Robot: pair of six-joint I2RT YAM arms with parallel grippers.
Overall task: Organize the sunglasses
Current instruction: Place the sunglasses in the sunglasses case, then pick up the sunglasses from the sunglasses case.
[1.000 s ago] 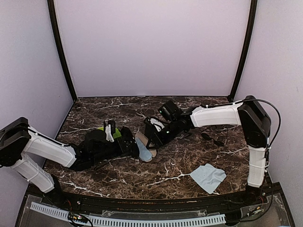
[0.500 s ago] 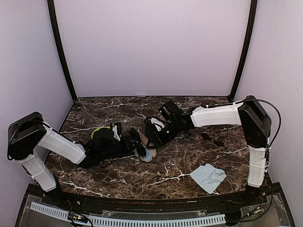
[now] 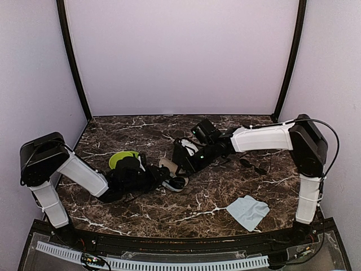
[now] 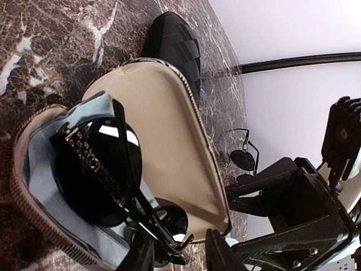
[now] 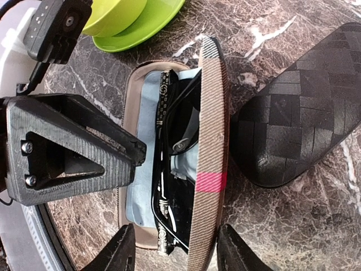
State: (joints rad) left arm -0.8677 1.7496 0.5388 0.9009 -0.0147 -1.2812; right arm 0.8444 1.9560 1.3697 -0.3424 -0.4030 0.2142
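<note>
A striped case (image 4: pixel 175 141) (image 5: pixel 210 141) (image 3: pixel 167 165) lies open at mid-table with its lid upright. In it, on a light blue cloth (image 4: pixel 39 164) (image 5: pixel 141 186), rests one pair of sunglasses (image 4: pixel 96 169) (image 5: pixel 175 197). My left gripper (image 4: pixel 177 254) (image 3: pixel 167 178) is open, and one end of that pair sits between its fingers. My right gripper (image 5: pixel 177 251) (image 3: pixel 181 164) is open too, straddling the case's other end from the far side. A second pair of sunglasses (image 3: pixel 252 165) (image 4: pixel 243 158), with round lenses, lies on the marble to the right.
A shut black woven case (image 4: pixel 177 48) (image 5: pixel 304 113) lies just beyond the open one. A green bowl (image 3: pixel 123 158) (image 5: pixel 132 22) sits by the left forearm. A loose light blue cloth (image 3: pixel 248 212) lies at the front right. Purple walls enclose the table.
The left arm's upper links have swung inward and its wrist has turned, uncovering the green bowl. Its jaws have eased apart around the sunglasses. The right arm has barely shifted.
</note>
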